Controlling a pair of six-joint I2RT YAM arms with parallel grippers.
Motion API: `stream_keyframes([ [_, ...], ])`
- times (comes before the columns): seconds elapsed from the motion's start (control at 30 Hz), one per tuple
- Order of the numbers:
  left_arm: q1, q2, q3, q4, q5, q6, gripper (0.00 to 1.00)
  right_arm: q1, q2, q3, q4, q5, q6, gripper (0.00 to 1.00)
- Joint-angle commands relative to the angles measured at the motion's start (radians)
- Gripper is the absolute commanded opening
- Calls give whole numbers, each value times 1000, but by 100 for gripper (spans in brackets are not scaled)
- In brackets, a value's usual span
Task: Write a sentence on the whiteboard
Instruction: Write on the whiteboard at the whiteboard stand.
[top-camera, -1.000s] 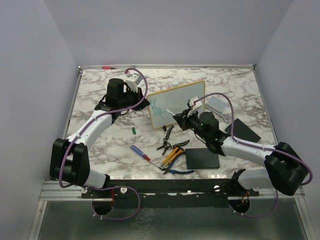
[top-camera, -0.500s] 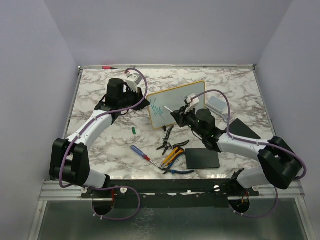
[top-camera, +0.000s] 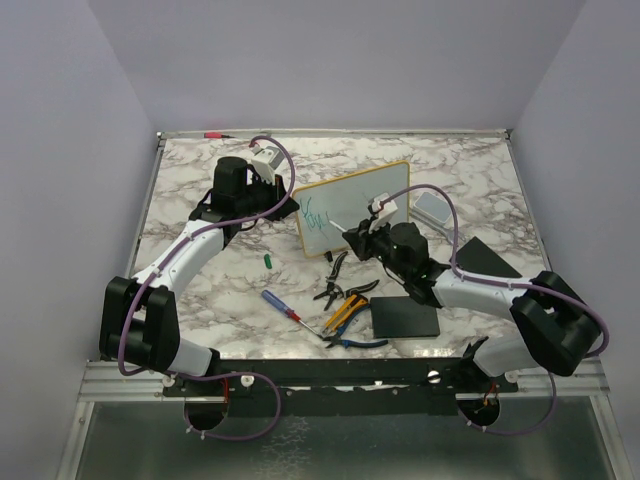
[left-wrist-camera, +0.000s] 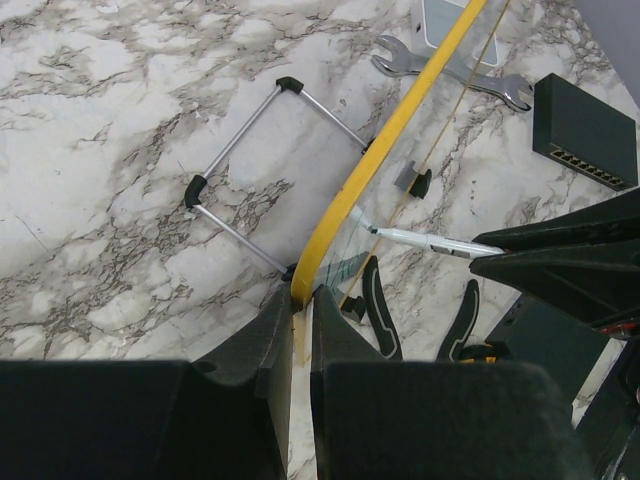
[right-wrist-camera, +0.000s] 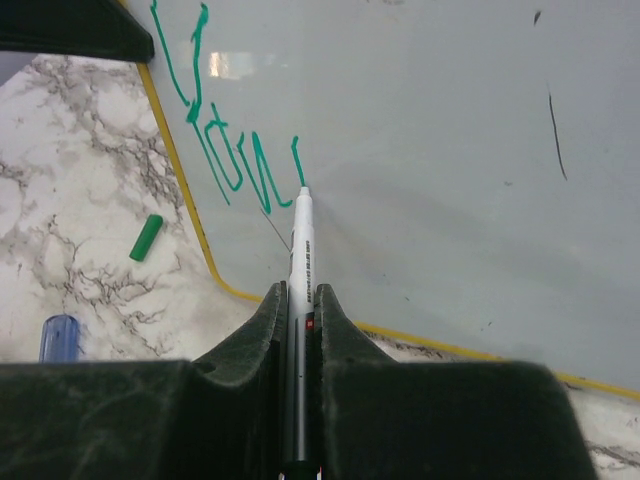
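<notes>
The whiteboard (top-camera: 360, 200) stands tilted on the marble table, its yellow frame (left-wrist-camera: 392, 140) held at the left corner by my left gripper (top-camera: 287, 206), which is shut on it (left-wrist-camera: 300, 295). My right gripper (top-camera: 357, 236) is shut (right-wrist-camera: 298, 290) on a white marker (right-wrist-camera: 301, 245). The marker tip touches the white surface (right-wrist-camera: 440, 140) just right of the teal scrawl. The sentence (right-wrist-camera: 215, 150) is a few teal strokes at the board's left end (top-camera: 318, 214). The marker also shows in the left wrist view (left-wrist-camera: 430, 241).
A green cap (top-camera: 268, 259) lies left of the board. A blue-handled screwdriver (top-camera: 280, 304), pliers (top-camera: 340, 290) and a flat black pad (top-camera: 404, 317) lie in front. A grey-blue block (top-camera: 435, 207) and a wrench (left-wrist-camera: 450, 75) sit to the right of the board.
My right gripper has shifted with the marker along the board, and the teal scrawl has gained strokes to the right. The left arm has not moved.
</notes>
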Motion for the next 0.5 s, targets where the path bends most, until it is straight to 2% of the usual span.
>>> stream_keyframes([
  [0.0, -7, -19, 10, -4, -19, 14, 4, -2, 15, -34, 2, 7, 30, 1],
  [0.47, -8, -18, 10, -4, -22, 16, 4, -2, -11, 30, 36, 50, 12, 1],
])
